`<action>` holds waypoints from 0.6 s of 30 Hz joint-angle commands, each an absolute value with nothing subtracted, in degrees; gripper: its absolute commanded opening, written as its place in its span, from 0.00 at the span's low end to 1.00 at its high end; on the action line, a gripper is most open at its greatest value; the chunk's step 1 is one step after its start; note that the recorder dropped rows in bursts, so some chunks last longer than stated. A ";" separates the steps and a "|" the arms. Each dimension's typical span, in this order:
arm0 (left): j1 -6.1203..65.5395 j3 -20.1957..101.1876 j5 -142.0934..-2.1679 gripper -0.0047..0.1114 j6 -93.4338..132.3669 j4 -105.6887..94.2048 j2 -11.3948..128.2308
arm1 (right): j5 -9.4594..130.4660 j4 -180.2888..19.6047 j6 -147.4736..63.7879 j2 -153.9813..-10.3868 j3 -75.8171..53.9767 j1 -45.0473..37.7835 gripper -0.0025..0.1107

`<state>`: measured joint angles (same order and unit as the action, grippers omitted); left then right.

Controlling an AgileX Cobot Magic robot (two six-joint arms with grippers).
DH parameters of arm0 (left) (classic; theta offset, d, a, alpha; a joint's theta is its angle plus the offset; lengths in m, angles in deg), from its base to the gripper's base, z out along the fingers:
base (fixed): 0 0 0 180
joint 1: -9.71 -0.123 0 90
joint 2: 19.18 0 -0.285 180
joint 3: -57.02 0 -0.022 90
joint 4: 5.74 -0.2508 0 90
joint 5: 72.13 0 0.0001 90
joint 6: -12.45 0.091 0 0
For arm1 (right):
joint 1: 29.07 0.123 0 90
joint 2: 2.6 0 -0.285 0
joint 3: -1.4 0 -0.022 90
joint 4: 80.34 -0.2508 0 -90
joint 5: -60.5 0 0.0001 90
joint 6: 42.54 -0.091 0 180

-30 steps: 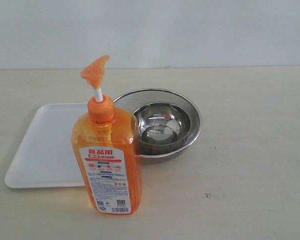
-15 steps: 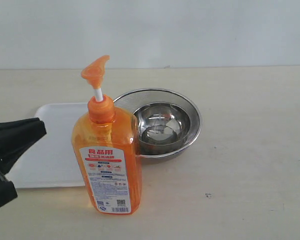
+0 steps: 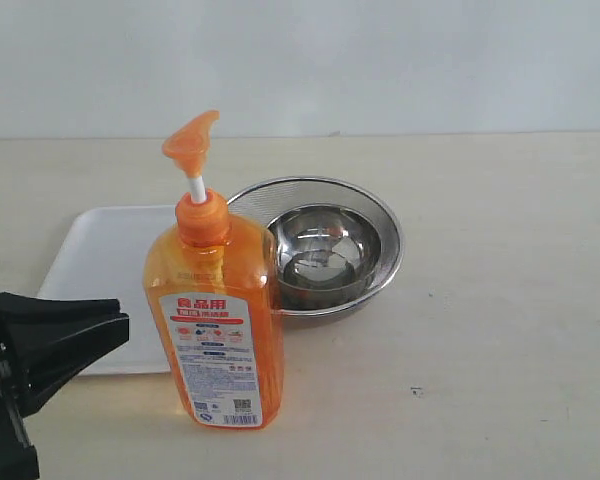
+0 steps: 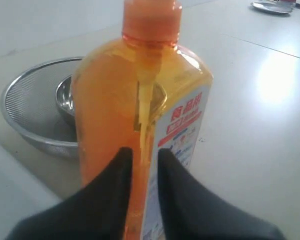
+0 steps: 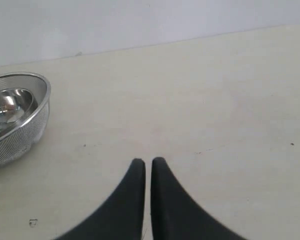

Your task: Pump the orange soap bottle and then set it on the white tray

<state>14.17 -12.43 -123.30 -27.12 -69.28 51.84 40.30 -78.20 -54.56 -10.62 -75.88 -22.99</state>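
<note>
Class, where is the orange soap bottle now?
In the exterior view the orange soap bottle stands upright on the table, left of centre, at the near right corner of the white tray, with the mesh strainer behind it.

A round metal mesh strainer [image 3: 255, 200] with a bright rim stands upright on the pale beige table [image 3: 500, 300], about midway across it and set back from its far edge. A polished round steel bowl [image 3: 325, 255] sits upright inside the strainer, with its rim below the strainer's rim. A small dark speck [image 3: 415, 391] marks the table surface, apart from the strainer. A plain white wall [image 3: 380, 60] rises behind the table's far edge.
</note>
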 commanded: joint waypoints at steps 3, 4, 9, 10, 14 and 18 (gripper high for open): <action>14.35 -12.73 -116.53 0.69 -25.75 -65.02 52.05 | 40.70 -78.23 -54.19 -10.39 -75.82 -23.26 0.02; 14.35 -12.73 -115.88 0.80 -24.82 -62.04 52.05 | 40.70 -78.23 -54.19 -10.39 -75.82 -23.26 0.02; 14.35 -11.92 -116.16 0.99 -22.49 -54.31 52.05 | 40.70 -78.23 -54.19 -10.39 -75.82 -23.26 0.02; 14.35 -11.80 -116.26 0.99 -22.74 -54.31 52.05 | 40.70 -78.23 -54.19 -10.39 -75.82 -23.26 0.02; 14.35 -11.71 -117.07 0.99 -27.88 -58.30 52.05 | 40.70 -78.23 -54.19 -10.39 -75.82 -23.26 0.02; 14.35 -11.71 -121.49 0.99 -28.05 -67.12 52.05 | 40.70 -78.23 -54.19 -10.39 -75.82 -23.26 0.02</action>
<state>14.17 -11.92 -117.63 -28.23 -62.41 51.84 40.30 -78.20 -54.56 -10.62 -75.88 -22.99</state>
